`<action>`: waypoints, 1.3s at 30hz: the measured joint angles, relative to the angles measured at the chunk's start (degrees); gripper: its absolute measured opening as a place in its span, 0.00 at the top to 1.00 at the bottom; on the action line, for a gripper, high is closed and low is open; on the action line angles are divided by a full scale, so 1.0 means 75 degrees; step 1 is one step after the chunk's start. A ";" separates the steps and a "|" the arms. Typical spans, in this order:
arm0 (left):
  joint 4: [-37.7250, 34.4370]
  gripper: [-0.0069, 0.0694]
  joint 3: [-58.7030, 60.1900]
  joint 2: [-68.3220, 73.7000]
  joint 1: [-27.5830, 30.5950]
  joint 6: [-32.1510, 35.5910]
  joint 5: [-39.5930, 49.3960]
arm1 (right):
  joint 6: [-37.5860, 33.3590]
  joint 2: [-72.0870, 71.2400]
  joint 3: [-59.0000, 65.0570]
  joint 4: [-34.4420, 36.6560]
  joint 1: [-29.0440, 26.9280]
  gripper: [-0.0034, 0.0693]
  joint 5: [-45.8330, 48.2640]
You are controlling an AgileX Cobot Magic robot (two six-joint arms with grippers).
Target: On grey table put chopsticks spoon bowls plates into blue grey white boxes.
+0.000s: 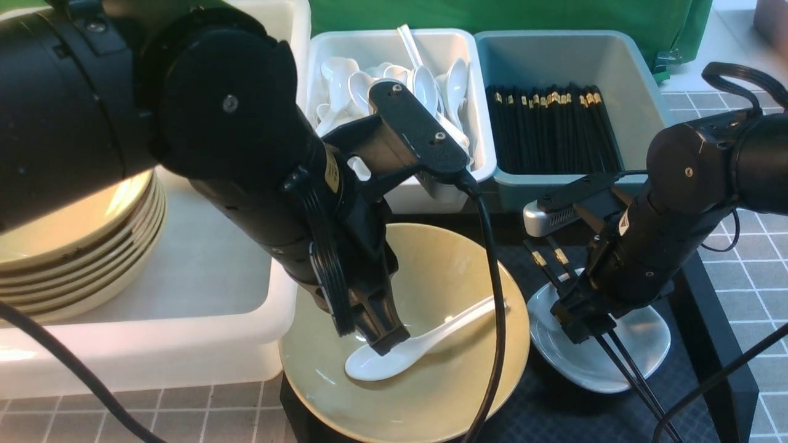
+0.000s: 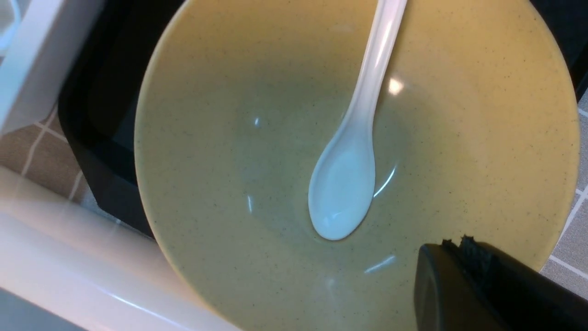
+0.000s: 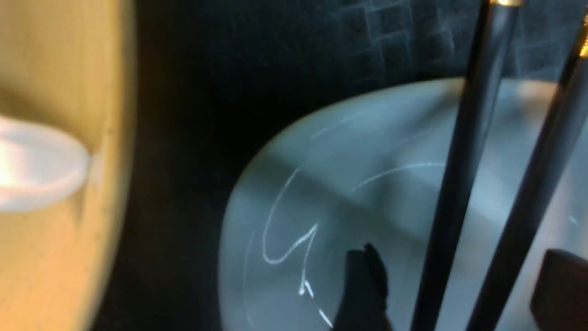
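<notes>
Front view: left gripper [image 1: 385,341] closed near spoon [image 1: 431,337]; right gripper [image 1: 582,326] open around 2 chopsticks [image 1: 634,381].

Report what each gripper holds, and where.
Nothing: the left gripper is shut near the spoon; the right gripper stands open astride the chopsticks mid-length, not clamping.

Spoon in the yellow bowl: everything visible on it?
The spoon is glossy white, ceramic-looking, one piece: deep oval scoop, short curved handle. It lies hollow up and empty, scoop on the floor of the bowl, handle running up the wall toward the rim. The shut left gripper hangs close by, not gripping it.
</notes>
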 joint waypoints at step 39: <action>-0.0377 0.92 -0.1085 0.1105 0.1027 -0.0253 -0.3050 | 0.0110 -0.0287 -0.3965 0.0003 -0.0759 0.74 0.0110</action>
